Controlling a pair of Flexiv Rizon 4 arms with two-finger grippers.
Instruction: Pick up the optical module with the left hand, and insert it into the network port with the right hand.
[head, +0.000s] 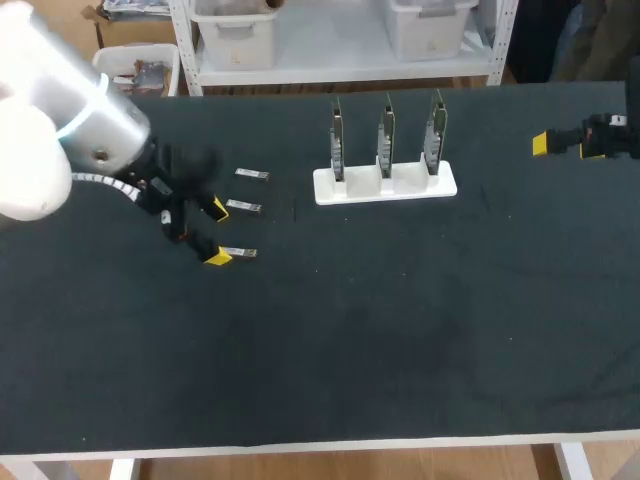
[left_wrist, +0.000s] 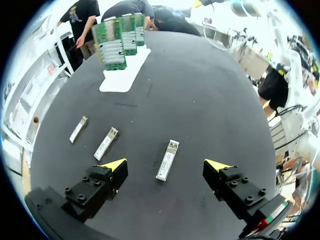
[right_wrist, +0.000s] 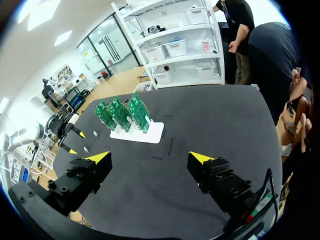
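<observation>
Down at the left of the black cloth-covered table, the left gripper hangs low with its yellow-tipped fingers spread wide apart. A small silver metal optical module lies flat on the cloth between them, touching neither finger. Two more silver modules lie just beside it, on the side towards the table's back edge, each apart from the others and roughly parallel.

Near the middle of the table's back half stands a white plastic stand. It holds three upright green circuit boards side by side in its slots, each with metal port cages along one face. The stand is well apart from the modules.

The right gripper is over the table's far right edge, well apart from the stand, its fingers likewise spread and gripping nothing.

Any print on the modules or boards is too small to read.
</observation>
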